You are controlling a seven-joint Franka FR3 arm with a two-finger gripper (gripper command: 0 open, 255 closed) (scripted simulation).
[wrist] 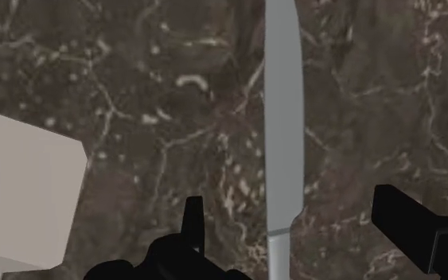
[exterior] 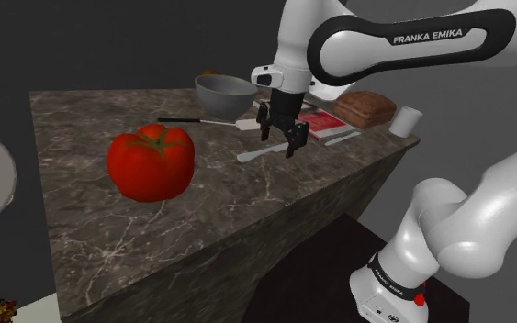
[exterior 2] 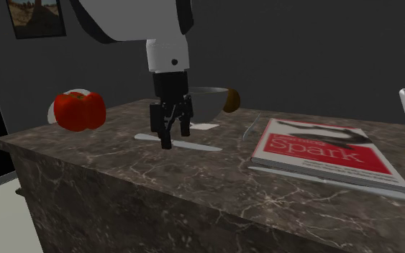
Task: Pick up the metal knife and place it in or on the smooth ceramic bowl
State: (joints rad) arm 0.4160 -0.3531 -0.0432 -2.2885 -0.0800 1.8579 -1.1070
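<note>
A plain grey knife (wrist: 284,119) lies flat on the dark marbled counter (exterior: 91,229). My gripper (wrist: 298,223) hangs low over it, open, with one black finger on each side of the knife and neither touching it. In the shoulder view the gripper (exterior: 281,142) stands over the knife (exterior: 252,154) near the counter's middle. The grey bowl (exterior: 224,94) sits just behind, at the far edge. In the second exterior view the gripper (exterior 2: 172,136) points down at the knife (exterior 2: 201,145), with the bowl (exterior 2: 208,104) right behind it.
A big red tomato (exterior: 151,162) sits at the shoulder view's left. A black-handled spatula (exterior: 187,119) with a white head (wrist: 19,195) lies beside the knife. A red book (exterior 2: 323,154), a brown loaf (exterior: 366,108) and a white cup (exterior: 407,121) stand beyond.
</note>
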